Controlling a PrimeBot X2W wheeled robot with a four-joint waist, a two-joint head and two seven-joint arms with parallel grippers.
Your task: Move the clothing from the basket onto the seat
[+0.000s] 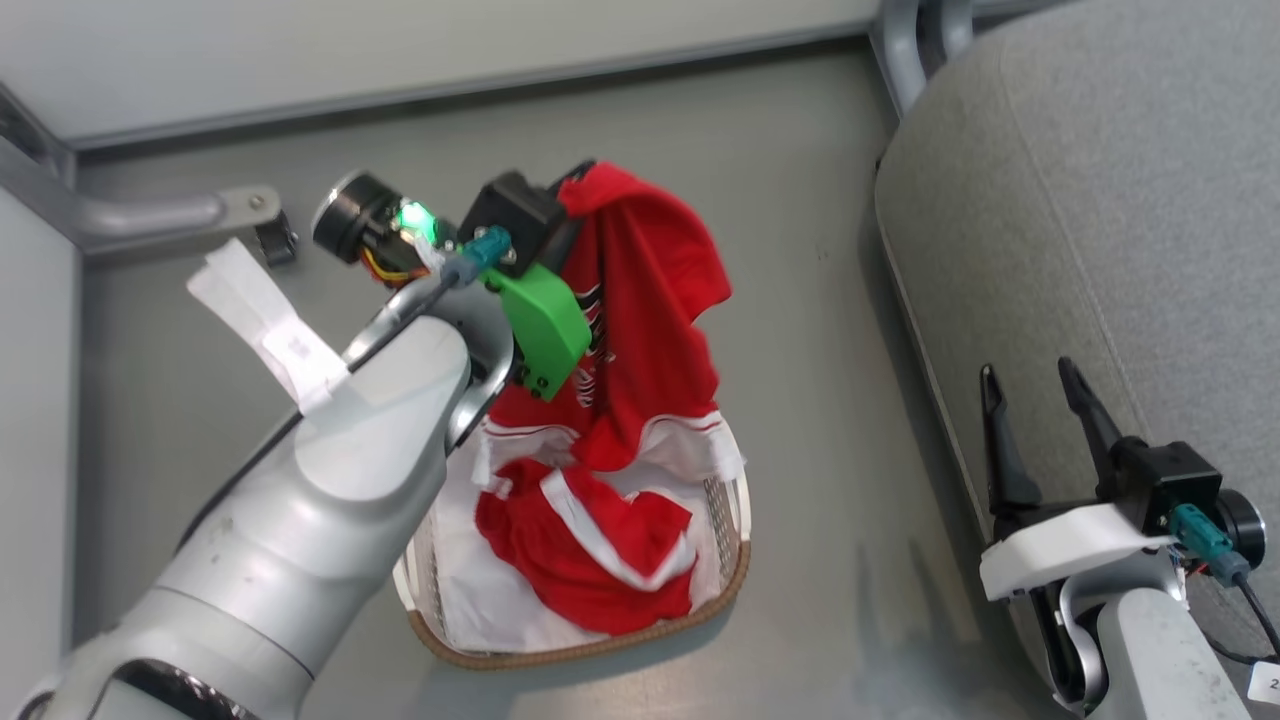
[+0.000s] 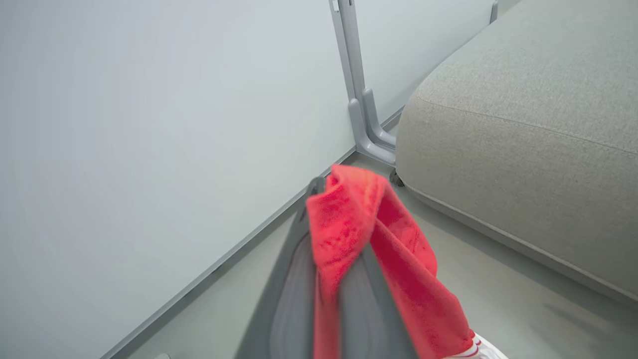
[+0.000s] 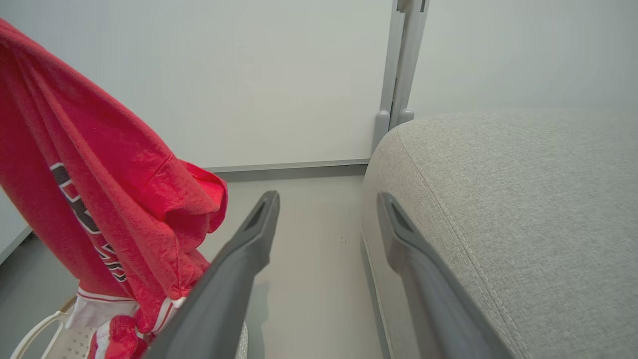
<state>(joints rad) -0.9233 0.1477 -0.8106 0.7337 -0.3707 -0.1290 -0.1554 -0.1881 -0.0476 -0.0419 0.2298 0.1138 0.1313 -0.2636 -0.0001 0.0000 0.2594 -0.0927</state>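
Jersey (image 1: 650, 300) hanging above basket (image 1: 738, 560), shorts (image 1: 580, 550) inside it, seat (image 1: 1100, 200) off to the right

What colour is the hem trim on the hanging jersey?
White with thin red stripes; the jersey shows best in the head view.

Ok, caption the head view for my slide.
Left gripper holds the red lettered jersey over the white perforated basket, red white-striped shorts inside; right gripper open beside the grey woven seat.
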